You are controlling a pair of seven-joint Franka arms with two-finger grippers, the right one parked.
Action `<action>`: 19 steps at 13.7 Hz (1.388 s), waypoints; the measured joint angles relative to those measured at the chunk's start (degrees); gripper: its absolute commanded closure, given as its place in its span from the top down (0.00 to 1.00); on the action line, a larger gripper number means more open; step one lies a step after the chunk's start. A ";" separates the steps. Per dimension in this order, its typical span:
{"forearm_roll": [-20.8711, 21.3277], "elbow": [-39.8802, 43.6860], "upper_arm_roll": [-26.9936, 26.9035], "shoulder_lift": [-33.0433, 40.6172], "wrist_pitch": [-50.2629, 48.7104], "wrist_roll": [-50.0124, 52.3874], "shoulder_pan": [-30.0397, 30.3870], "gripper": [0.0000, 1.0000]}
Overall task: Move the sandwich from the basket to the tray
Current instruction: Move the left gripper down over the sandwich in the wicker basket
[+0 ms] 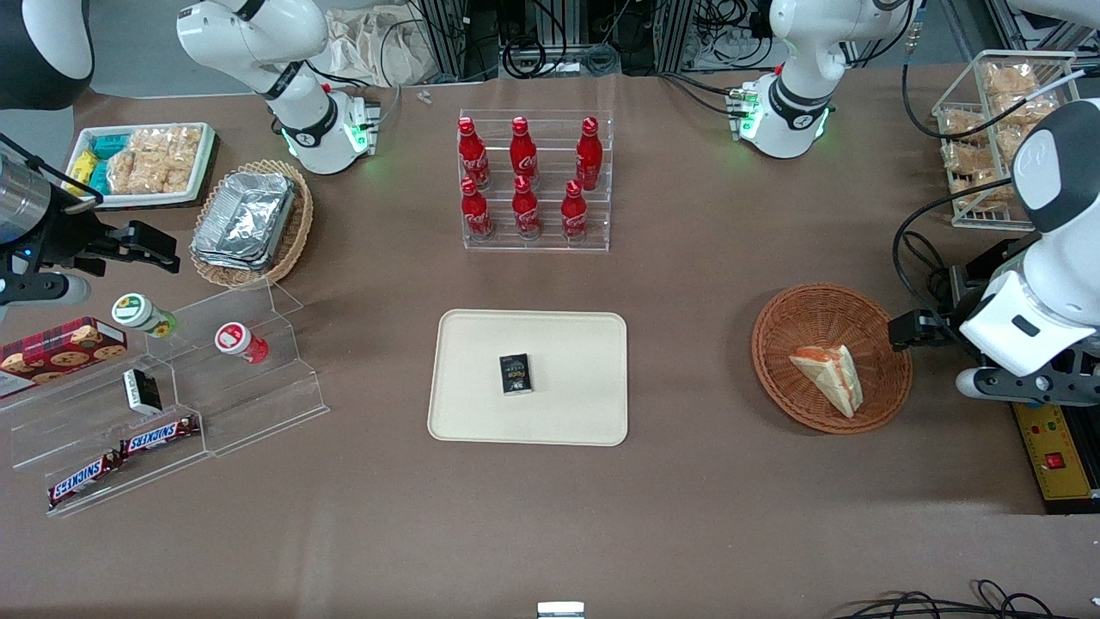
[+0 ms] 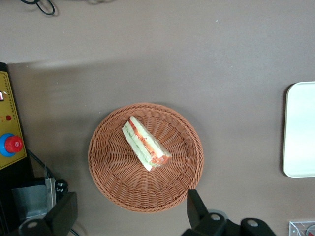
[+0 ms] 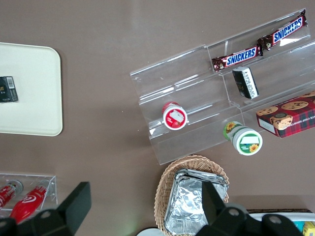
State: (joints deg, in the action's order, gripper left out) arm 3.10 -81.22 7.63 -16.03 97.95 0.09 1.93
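Observation:
The sandwich [image 1: 829,376] [image 2: 145,143], a pale wedge with orange-red and green layers, lies in the round reddish-brown basket [image 1: 773,327] [image 2: 106,177] toward the working arm's end of the table. My left gripper [image 1: 913,331] [image 2: 130,214] hangs open above the basket's edge, clear of it, with nothing between its fingers [image 2: 197,209]. The cream tray [image 1: 481,378] [image 2: 300,129] lies flat at the table's middle, apart from the basket, with a small black packet [image 1: 516,375] on it.
A clear rack of red bottles [image 1: 533,185] stands farther from the front camera than the tray. A yellow control box [image 1: 1057,456] [image 2: 7,128] lies beside the basket at the table's end. A wire rack of snacks [image 1: 997,137] stands near the working arm's base.

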 measured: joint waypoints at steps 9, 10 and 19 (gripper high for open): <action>0.00 -1.53 -0.06 -0.10 -2.48 10.15 0.02 1.00; 0.00 -2.75 -0.08 -0.17 -2.50 16.45 0.02 1.00; 0.05 -15.03 -0.40 -4.56 12.60 46.00 0.37 1.00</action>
State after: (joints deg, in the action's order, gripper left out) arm 3.15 -96.25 7.23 -20.59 110.54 46.08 2.31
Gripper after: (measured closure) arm 0.000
